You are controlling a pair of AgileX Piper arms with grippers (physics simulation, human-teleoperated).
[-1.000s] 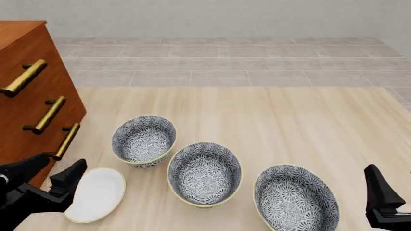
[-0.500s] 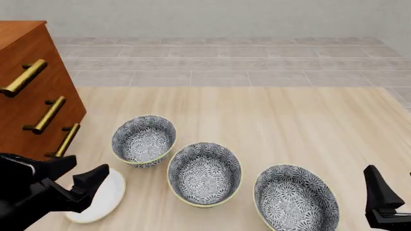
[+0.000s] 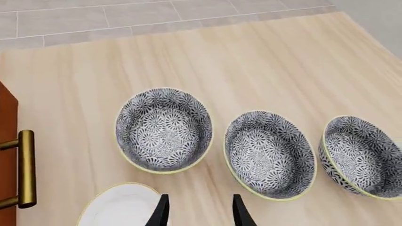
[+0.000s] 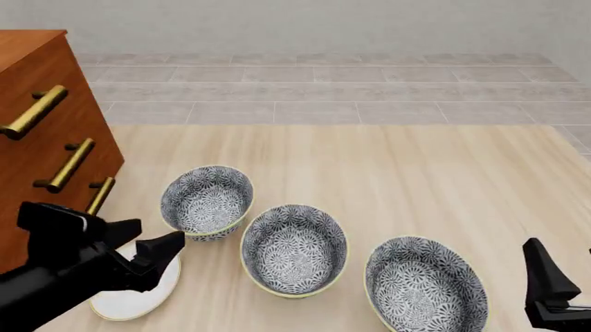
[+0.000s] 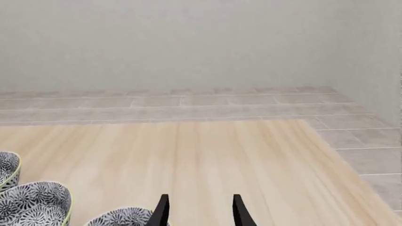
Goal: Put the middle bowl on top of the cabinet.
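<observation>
Since a second ago the left claw has advanced over the white plate, jaws apart and empty. Beyond it, the middle bowl sits untouched on the desk; lifting onto the cabinet remains.

place: simulated home-like room | cues: wooden table; tiled floor; cabinet

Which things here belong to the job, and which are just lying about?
Job: middle bowl, cabinet, left hand open, above the plate.
Lying about: left bowl, right bowl, white plate; right hand open, idle.
</observation>
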